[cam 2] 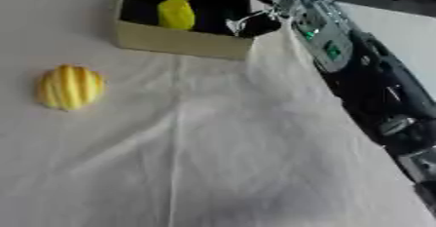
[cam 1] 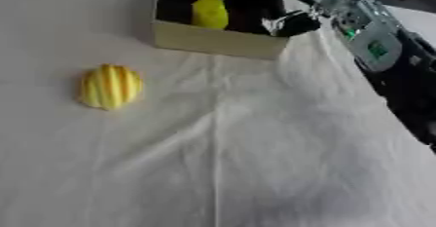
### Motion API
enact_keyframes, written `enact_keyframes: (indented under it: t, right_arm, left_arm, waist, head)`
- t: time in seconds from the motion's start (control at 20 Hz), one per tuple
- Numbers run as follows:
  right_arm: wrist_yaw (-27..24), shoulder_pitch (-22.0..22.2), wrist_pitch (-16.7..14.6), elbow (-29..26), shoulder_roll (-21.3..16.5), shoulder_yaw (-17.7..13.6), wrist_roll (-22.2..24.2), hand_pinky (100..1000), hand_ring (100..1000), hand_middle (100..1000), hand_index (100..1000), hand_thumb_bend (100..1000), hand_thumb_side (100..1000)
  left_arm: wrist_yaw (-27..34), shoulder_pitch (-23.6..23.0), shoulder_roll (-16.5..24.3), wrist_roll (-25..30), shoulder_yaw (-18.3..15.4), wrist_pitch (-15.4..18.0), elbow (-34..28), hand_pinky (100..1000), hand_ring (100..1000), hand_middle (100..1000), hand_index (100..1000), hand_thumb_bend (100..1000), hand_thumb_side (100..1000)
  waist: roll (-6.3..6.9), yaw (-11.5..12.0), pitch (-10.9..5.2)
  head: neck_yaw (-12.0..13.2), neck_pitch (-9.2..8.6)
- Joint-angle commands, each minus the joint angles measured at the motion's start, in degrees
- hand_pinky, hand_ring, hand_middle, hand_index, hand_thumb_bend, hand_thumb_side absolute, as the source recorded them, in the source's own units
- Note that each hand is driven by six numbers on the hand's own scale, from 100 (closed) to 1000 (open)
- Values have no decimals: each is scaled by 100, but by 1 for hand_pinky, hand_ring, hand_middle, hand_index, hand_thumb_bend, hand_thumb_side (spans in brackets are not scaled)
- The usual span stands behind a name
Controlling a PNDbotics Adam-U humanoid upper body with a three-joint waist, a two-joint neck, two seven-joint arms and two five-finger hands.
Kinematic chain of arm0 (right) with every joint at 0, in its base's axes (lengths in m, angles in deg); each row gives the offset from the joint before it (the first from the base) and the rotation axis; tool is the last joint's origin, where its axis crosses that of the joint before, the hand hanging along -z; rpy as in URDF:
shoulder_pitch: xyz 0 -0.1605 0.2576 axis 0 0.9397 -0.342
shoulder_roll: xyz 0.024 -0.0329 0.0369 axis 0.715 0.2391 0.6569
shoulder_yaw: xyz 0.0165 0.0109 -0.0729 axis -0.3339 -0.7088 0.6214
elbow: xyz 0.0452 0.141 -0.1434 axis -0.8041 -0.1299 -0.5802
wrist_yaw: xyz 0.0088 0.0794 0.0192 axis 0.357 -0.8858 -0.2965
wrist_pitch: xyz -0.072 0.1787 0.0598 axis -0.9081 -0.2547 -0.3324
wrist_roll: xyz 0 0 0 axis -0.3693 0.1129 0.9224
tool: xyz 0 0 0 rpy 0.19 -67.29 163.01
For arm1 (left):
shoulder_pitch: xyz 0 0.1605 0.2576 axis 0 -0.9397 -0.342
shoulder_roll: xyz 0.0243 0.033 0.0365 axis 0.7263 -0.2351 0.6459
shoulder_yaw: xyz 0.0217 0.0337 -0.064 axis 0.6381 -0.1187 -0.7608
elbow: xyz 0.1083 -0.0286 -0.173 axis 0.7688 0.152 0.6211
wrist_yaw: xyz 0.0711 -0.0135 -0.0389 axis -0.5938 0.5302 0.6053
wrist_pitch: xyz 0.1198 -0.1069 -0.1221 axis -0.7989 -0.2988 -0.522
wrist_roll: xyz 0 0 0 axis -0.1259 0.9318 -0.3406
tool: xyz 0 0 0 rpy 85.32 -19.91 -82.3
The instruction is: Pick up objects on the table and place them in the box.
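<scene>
A white cloth [cam 1: 255,162] covers the table, the box [cam 1: 217,40] stands at its far side holding a yellow fruit [cam 1: 209,12], the right hand [cam 1: 294,24] sits at the box's right corner, its grip impossible to tell, and a ribbed yellow croissant [cam 1: 110,86] lies on the cloth well left.

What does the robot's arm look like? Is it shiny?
Only the right arm shows. It is mostly black, with a long silver-grey section near the wrist that carries small green markings. The right hand at its end looks black with shiny silver parts, and sits at the box's rim. Its fingers are too blurred to describe. No left arm is in view.
</scene>
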Motion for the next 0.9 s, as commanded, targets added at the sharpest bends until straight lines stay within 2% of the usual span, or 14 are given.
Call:
enact_keyframes:
  t: [0.05, 0.15, 0.3, 0.4, 0.45, 0.5, 0.7, 0.8, 0.85, 0.9]
  right_arm:
    - [-122, -141, -70, -104, -131, -137, -109, 947, 956, 785, 943, 100, 273]
    - [-258, -158, -54, -144, -127, -170, -166, 943, 947, 765, 936, 100, 266]
    - [-628, -132, 47, -318, -177, -246, -248, 939, 940, 743, 926, 100, 196]
    - [-1022, -35, 180, -633, -295, -324, -330, 932, 930, 730, 918, 100, 161]
    - [-1263, 69, 266, -895, -402, -380, -407, 923, 919, 716, 906, 100, 100]
    - [-1516, 210, 363, -1212, -527, -433, -498, 917, 911, 706, 897, 100, 103]
    - [-2540, 1186, 788, -2902, -1122, -797, -1116, 897, 883, 670, 864, 100, 135]
    - [-2919, 1782, 952, -3733, -1329, -1031, -1484, 895, 876, 664, 858, 100, 165]
    - [-3035, 2063, 935, -3995, -1397, -1146, -1649, 894, 874, 663, 858, 100, 175]
    - [-3106, 2295, 827, -4123, -1440, -1242, -1784, 892, 872, 664, 857, 100, 292]
  left_arm:
    - [54, 31, 52, 14, -9, -42, -111, 833, 799, 744, 838, 100, 619]
    - [63, 27, 45, 19, -9, -59, -111, 833, 798, 744, 838, 100, 619]
    - [63, -18, 53, 9, -22, -81, -111, 833, 799, 744, 837, 100, 618]
    - [49, -32, 96, -18, -35, -89, -111, 833, 799, 744, 837, 100, 617]
    - [15, -18, 157, -28, -40, -100, -111, 833, 800, 745, 838, 100, 611]
    - [-52, 7, 238, -37, -45, -115, -111, 832, 800, 745, 839, 100, 605]
    - [-806, 266, 883, -112, -37, -318, -111, 827, 804, 753, 855, 100, 579]
    - [-1367, 430, 1326, -138, 48, -577, -111, 826, 807, 757, 866, 100, 570]
    - [-1629, 508, 1586, -98, 134, -739, -111, 825, 808, 758, 868, 100, 565]
    - [-1824, 580, 1801, -33, 230, -892, -111, 828, 812, 756, 872, 100, 517]
  waist:
    - [39, -15, -157]
    - [37, -23, -168]
    - [72, -86, -209]
    - [116, -178, -256]
    - [144, -236, -286]
    - [172, -286, -313]
    - [299, -479, -413]
    - [377, -577, -458]
    - [424, -635, -486]
    - [461, -681, -510]
  head:
    - [12, 39]
    - [18, 40]
    - [90, 76]
    - [201, 126]
    - [273, 160]
    - [338, 189]
    - [549, 292]
    - [650, 323]
    - [706, 346]
    - [748, 368]
